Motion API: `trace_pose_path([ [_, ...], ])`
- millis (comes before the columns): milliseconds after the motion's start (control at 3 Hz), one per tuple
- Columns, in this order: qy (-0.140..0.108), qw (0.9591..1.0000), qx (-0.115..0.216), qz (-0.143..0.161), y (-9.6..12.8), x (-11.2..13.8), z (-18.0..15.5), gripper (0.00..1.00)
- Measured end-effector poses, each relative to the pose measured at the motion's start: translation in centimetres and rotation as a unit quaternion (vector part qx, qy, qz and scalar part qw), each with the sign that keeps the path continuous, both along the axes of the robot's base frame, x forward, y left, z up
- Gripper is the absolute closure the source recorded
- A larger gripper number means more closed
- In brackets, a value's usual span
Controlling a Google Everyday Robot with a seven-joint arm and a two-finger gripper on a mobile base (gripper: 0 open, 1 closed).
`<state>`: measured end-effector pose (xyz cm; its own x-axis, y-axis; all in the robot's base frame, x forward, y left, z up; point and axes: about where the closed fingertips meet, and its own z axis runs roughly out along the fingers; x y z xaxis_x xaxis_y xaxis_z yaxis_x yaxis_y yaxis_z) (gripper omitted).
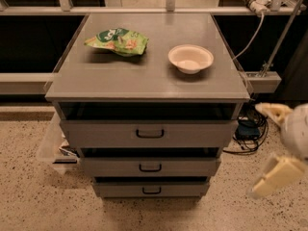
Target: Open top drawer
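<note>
The grey cabinet is standing mid-frame on a speckled floor [29,201]. The top drawer [96,134] is sitting right under the counter [144,81] and is the widest and tallest of 3 fronts. Its small black loop handle [149,134] is sitting at centre w/ nothing touching it. A dark gap is showing btwn the counter's front edge and the drawer front. Can't tell how far out the drawer is sitting.

The middle drawer [106,167] and bottom drawer [115,190] are stacking below it, each narrower, each w/ a like handle.

The claw [255,149] is hanging at the far right edge, low and off to the side of the cabinet, approx level w/ the drawers and well apart from the handle. Its 2 cream fingers [275,112] are spreading wide, one above the other, tips pointing left. It's gripping nothing, and only floor and cables are showing btwn them.

On the counter a green snack bag [117,41] is lying back-left and a pale bowl [190,58] is sitting upright to its right; the 2 aren't touching.

Black cables [248,129] are bunching on the floor right of the cabinet. A clear plastic bin [50,150] is peeking out at its left side.
</note>
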<state>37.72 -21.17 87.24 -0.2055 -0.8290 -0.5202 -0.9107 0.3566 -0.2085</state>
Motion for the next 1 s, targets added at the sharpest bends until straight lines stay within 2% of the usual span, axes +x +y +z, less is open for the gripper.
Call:
trace_pose_path([
  [333,0.024,0.9958,0.080,-0.036,0.8,-0.4,-8.2,0.00],
  [1000,0.018,0.9925,0.109,-0.051,0.6,0.3,-10.2,0.00],
])
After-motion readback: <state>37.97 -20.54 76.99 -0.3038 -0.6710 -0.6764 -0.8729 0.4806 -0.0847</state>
